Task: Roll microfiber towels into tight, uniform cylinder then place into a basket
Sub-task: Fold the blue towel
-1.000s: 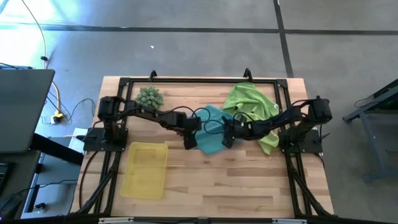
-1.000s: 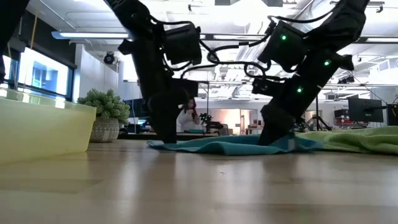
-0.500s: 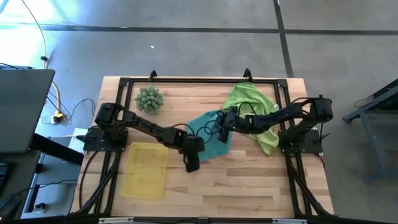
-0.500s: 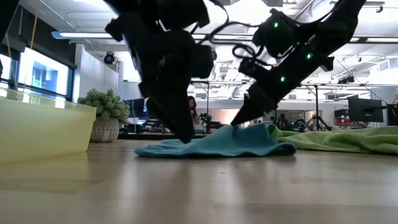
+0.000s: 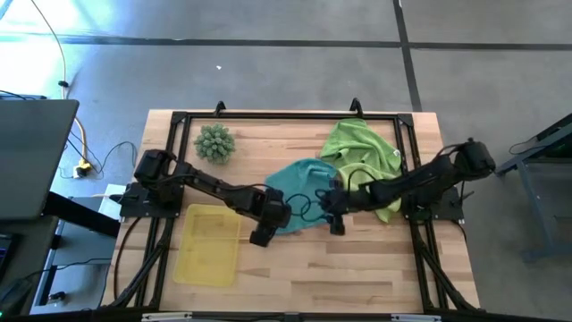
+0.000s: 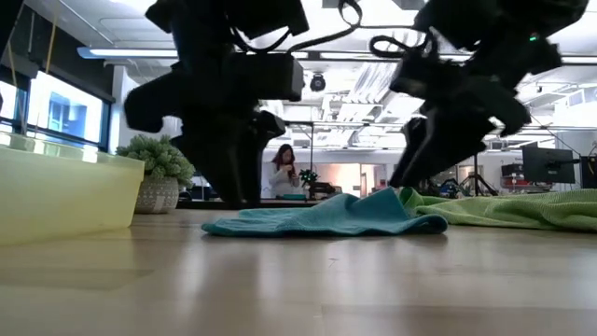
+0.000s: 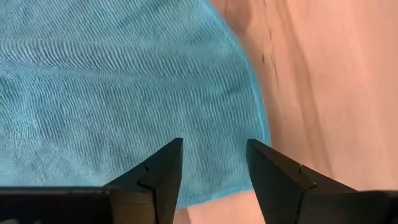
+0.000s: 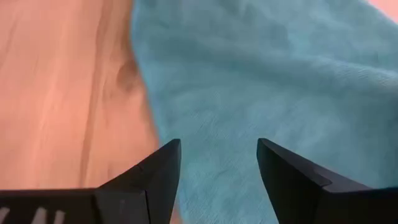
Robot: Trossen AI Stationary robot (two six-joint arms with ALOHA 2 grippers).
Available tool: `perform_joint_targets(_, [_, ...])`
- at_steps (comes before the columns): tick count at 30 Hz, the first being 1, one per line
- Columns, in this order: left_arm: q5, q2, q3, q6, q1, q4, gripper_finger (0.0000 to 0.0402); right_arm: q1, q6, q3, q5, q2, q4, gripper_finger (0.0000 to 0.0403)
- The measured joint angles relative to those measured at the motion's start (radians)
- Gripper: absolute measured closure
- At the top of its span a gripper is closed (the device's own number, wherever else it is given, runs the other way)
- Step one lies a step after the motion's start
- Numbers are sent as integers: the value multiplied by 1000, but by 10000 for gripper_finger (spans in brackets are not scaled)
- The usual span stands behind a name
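Note:
The teal towel [image 5: 299, 192] lies spread and slightly rumpled on the table's middle, and also shows in the low view [image 6: 326, 217]. My left gripper [image 5: 260, 236] is open, just above the towel's near left corner [image 7: 249, 124]. My right gripper [image 5: 335, 224] is open, just above the towel's near right corner [image 8: 161, 93]. Neither touches the towel. The lime green towel lies heaped at the far right, next to the teal one. The yellow basket [image 5: 208, 243] stands at the near left.
A spiky pale-green potted plant sits at the far left. A black frame [image 5: 286, 116] runs around the table's edges. Bare wood [image 5: 357, 268] lies toward the near edge, right of the basket. A person [image 6: 280, 173] sits in the room far behind.
The teal towel, bunched a second ago, now lies spread out, its near part drawn toward the table's near edge. My left gripper has gone toward the near edge. My right gripper went far, then came back near. Both have risen clear of the towel.

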Motion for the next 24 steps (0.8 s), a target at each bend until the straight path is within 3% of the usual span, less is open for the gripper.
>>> perform_joint_targets(12, [-40,8,-31,113,-93,13,234,105,-4,0,106,21,8,199])
perform_joint_targets(15, [-93,8,-44,109,-106,68,234,105,-3,0,109,21,13,199])
perform_joint_targets(24, [-97,7,-93,41,-104,101,255,105,-1,0,110,21,12,199])
